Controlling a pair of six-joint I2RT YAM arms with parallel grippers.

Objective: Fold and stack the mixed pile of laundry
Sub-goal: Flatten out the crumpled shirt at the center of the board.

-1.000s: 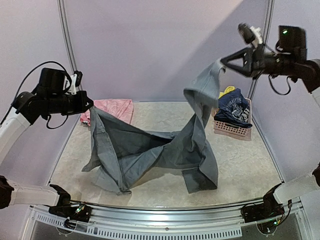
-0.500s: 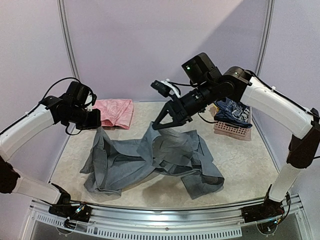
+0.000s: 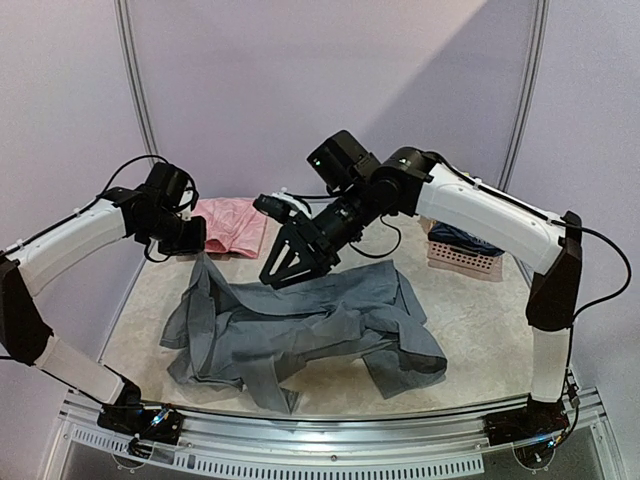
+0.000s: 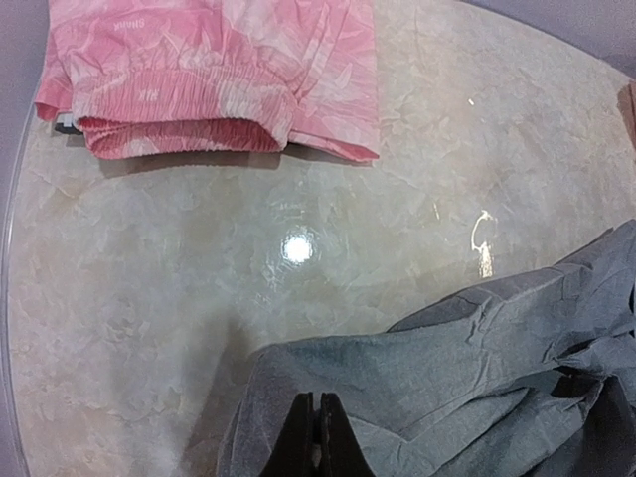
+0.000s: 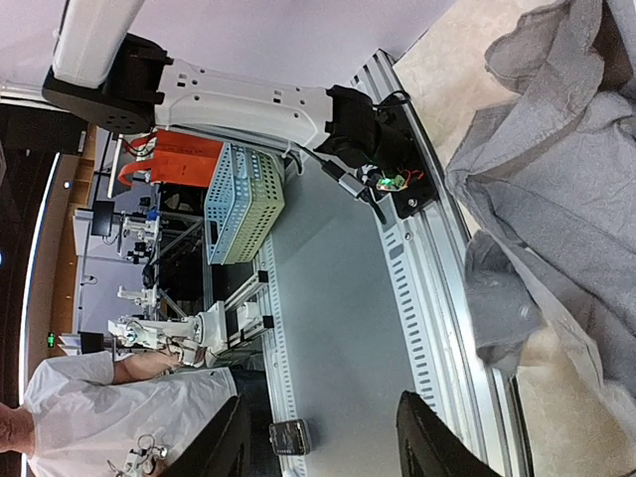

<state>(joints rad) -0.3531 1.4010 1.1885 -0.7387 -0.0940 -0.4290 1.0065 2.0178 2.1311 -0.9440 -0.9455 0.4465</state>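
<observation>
A grey collared shirt lies crumpled across the middle of the table, and its left corner rises to my left gripper. In the left wrist view that gripper is shut on the grey shirt, pinching its fabric. My right gripper hangs high above the shirt's upper middle, open and holding nothing. The right wrist view shows its fingers spread wide with only floor between them, and the shirt off to one side. More of the laundry pile, a navy top, sits in the basket.
A folded pink garment lies at the back left, also in the left wrist view. The pink slatted basket stands at the back right. The table's metal front rail runs just beyond the shirt's near edge.
My right arm swung down from high on the right to the table's middle and let go of the shirt, which dropped flat. My left gripper kept its hold and moved slightly right.
</observation>
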